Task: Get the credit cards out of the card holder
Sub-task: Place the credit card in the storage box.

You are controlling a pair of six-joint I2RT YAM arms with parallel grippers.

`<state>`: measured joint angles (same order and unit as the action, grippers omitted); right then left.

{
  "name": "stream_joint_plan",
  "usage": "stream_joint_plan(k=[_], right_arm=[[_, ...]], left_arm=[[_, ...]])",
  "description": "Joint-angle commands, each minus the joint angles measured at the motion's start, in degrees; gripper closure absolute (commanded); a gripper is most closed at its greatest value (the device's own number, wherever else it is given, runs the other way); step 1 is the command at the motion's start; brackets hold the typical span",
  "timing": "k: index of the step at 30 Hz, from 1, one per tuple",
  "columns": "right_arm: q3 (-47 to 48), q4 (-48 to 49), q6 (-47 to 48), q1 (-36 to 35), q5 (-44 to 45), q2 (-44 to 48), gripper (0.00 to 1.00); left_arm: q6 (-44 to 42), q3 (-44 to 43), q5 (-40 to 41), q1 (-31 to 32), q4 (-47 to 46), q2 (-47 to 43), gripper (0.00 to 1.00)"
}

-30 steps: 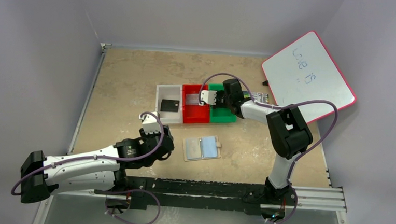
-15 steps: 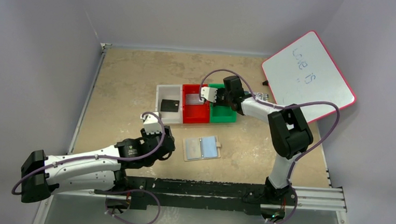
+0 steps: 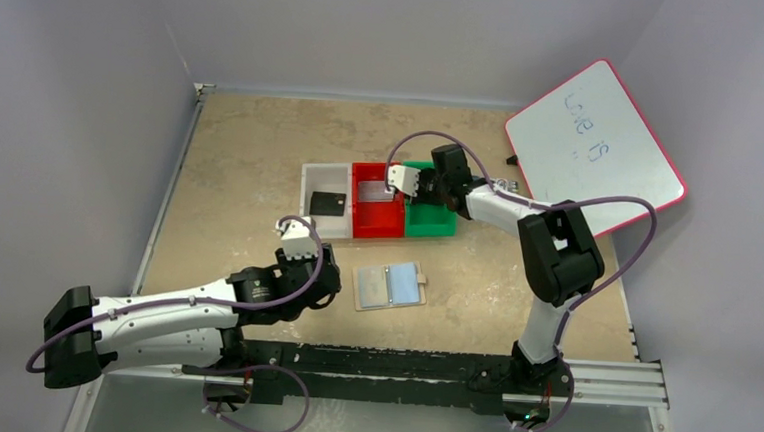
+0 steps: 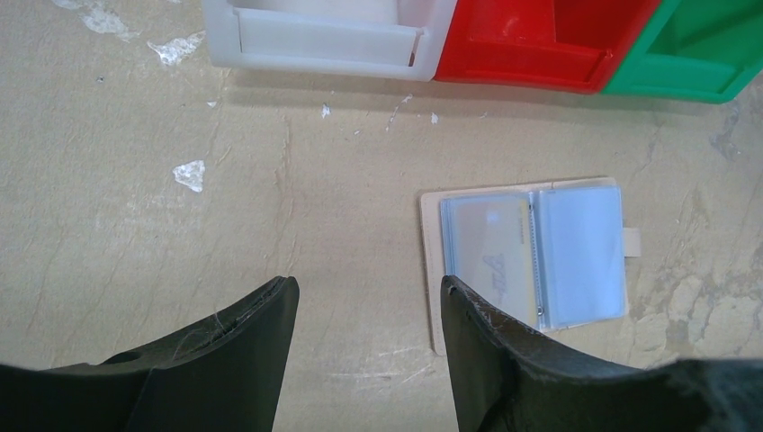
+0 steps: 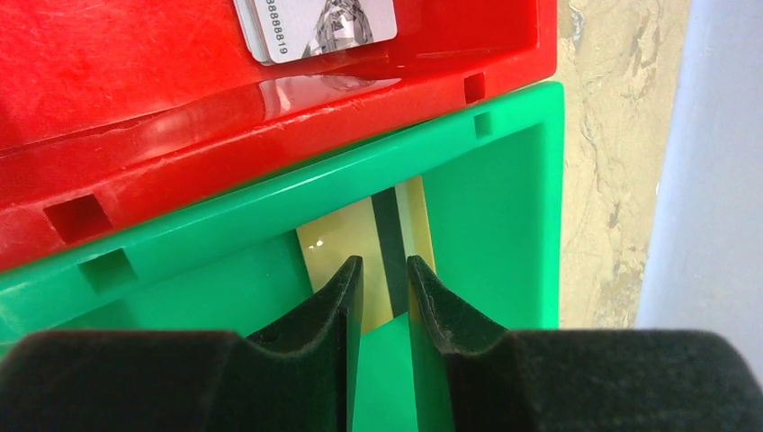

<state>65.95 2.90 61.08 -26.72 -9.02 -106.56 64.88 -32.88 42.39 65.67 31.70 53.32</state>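
The card holder [image 3: 389,287] lies open and flat on the table [image 3: 241,157], near the front edge and between the two arms. It sits just in front of a row of three small bins that touch side by side: a white bin [image 3: 325,180], a red bin [image 3: 376,221] and a green bin [image 3: 433,222]. In the left wrist view its tan cover frames two light-blue pockets. The left pocket holds a pale beige card [image 4: 490,256] with faint writing, the right pocket shows plain blue, and a small snap tab [image 4: 632,241] sticks out from the right edge.

The left tool [image 4: 369,342] hangs over bare table just to the left of the card holder. Its dark fingers are spread wide and released, with nothing between them.

The right arm reaches out to the bins, and the right tool [image 5: 385,265] points down into the green bin. Its fingers stand a little apart, with a narrow gap between the tips. Through that gap shows a yellow card [image 5: 346,234] with a black stripe, which lies face down against the inside of the green bin beyond the tips, so the tool is not clamping it.

A silver card [image 5: 315,22] with printed digits rests in the red bin, and a black card [image 3: 328,204] lies in the white bin. A red-rimmed whiteboard [image 3: 595,144] with some writing on it leans at the far right.
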Motion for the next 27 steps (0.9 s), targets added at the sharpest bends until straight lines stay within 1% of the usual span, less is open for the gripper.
stream_joint_plan(k=[1, 4, 6, 7, 8, 9, 10, 12, 14, 15, 16, 19, 21, 24, 27], right_arm=[[2.3, 1.4, -1.5, 0.4, 0.0, 0.6, 0.73], [1.8, 3.3, -3.7, 0.4, 0.1, 2.7, 0.72], [2.4, 5.3, -10.6, 0.3, 0.3, 4.6, 0.73], [3.3, 6.0, -16.2, 0.3, 1.4, 5.5, 0.76], [4.7, 5.0, -24.6, 0.3, 0.9, 5.9, 0.80], [5.5, 3.6, -29.2, 0.3, 0.7, 6.3, 0.85], [5.7, 3.5, -33.9, 0.3, 2.6, 7.0, 0.88], [5.3, 3.9, -46.0, 0.2, 5.5, 8.4, 0.89], [6.2, -1.0, -57.4, 0.2, 8.6, 8.9, 0.90], [7.5, -5.7, -62.0, 0.2, 8.9, 8.4, 0.93], [8.7, -9.5, -65.5, 0.2, 8.3, 7.5, 0.99], [6.4, -9.6, -71.3, -0.5, 5.9, 6.9, 1.00], [3.8, -8.6, -74.8, -1.0, 7.2, 7.7, 1.00], [2.2, -8.7, -77.2, -1.1, 9.4, 8.3, 1.00], [1.2, -8.1, -78.2, -1.4, 9.2, 8.1, 1.00]], left_arm=[[-1.0, -0.1, 0.2, 0.1, -1.9, 0.3, 0.41], [-0.9, 0.0, 0.2, 0.2, -1.9, 0.2, 0.41], [-0.8, 0.1, 0.4, 0.1, -1.9, 0.0, 0.41], [-0.7, 0.2, 0.5, 0.2, -1.9, 0.0, 0.41], [-0.6, 0.2, 0.6, 0.1, -1.9, 0.0, 0.41], [-0.4, 0.2, 0.7, 0.2, -2.0, 0.0, 0.40], [-0.3, 0.3, 0.9, 0.2, -2.1, 0.0, 0.41], [-0.2, 0.4, 0.9, 0.1, -2.5, 0.0, 0.41], [-0.2, 0.5, 1.0, 0.2, -2.6, 0.0, 0.41], [-0.2, 0.4, 1.1, 0.1, -2.5, 0.0, 0.41], [-0.2, 0.3, 1.2, 0.1, -2.3, -0.2, 0.41], [0.0, 0.6, 1.6, 0.2, -2.1, -0.8, 0.40], [0.0, 0.6, 1.7, 0.1, -2.1, -1.2, 0.41], [0.3, 0.7, 1.7, 0.2, -1.7, -1.7, 0.41], [0.9, 1.2, 1.7, 0.1, -1.9, -2.3, 0.40]])
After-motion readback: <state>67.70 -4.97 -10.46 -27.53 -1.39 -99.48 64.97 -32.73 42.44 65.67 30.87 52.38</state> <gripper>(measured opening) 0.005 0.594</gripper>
